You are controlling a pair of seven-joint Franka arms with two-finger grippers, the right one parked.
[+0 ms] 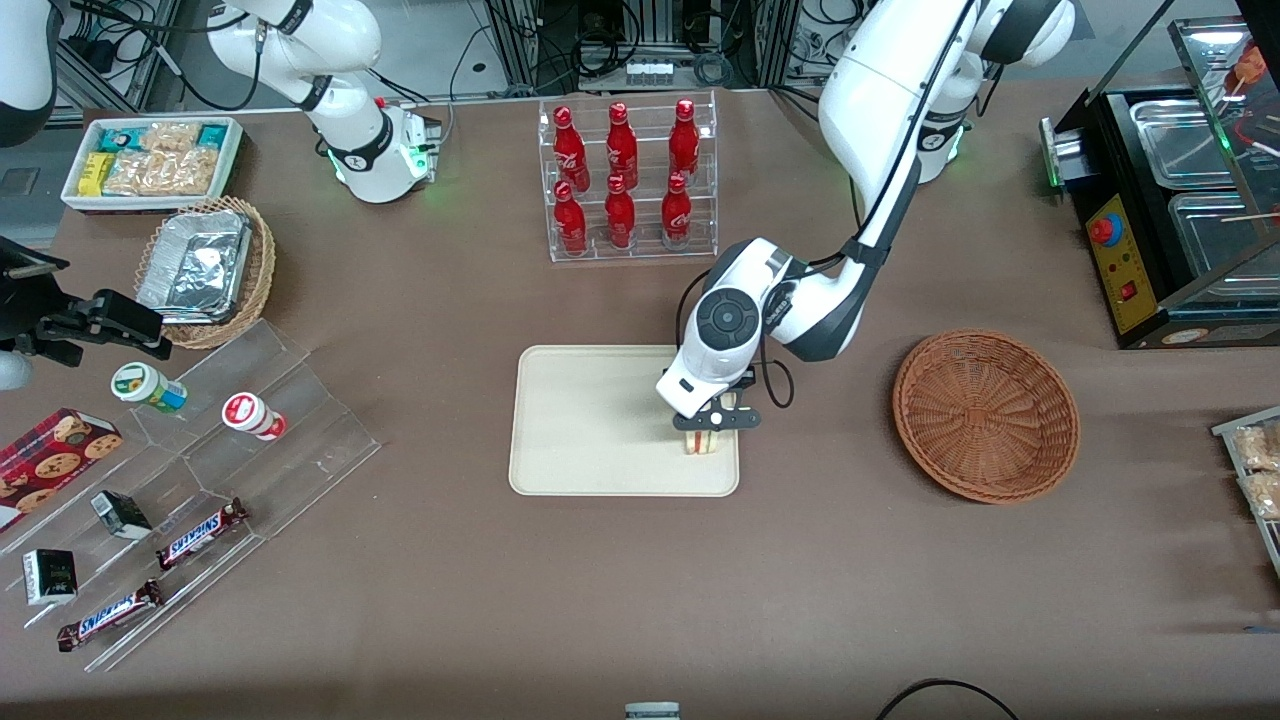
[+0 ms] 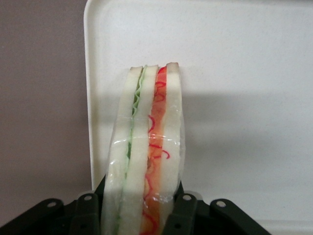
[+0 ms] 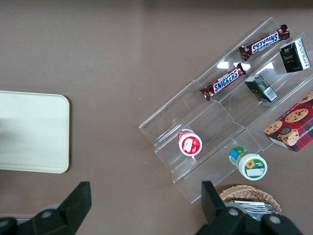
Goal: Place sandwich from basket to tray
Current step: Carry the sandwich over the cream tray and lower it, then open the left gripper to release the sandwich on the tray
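My left gripper (image 1: 706, 432) is over the cream-beige tray (image 1: 580, 430), at the middle of the side toward the basket. It is shut on the sandwich (image 1: 703, 441), a plastic-wrapped wedge of pale bread with green, red and orange filling. In the left wrist view the sandwich (image 2: 146, 152) stands on edge between the two black fingers (image 2: 182, 210), over the tray (image 2: 234, 73) near its rim. Whether it touches the tray I cannot tell. The reddish-brown wicker basket (image 1: 986, 414) sits empty, beside the tray toward the working arm's end of the table.
A clear rack of red bottles (image 1: 625, 180) stands farther from the front camera than the tray. Clear stepped shelves with snack bars and cups (image 1: 190, 500), a tan wicker basket with a foil container (image 1: 205, 265) and a white snack bin (image 1: 150, 160) lie toward the parked arm's end.
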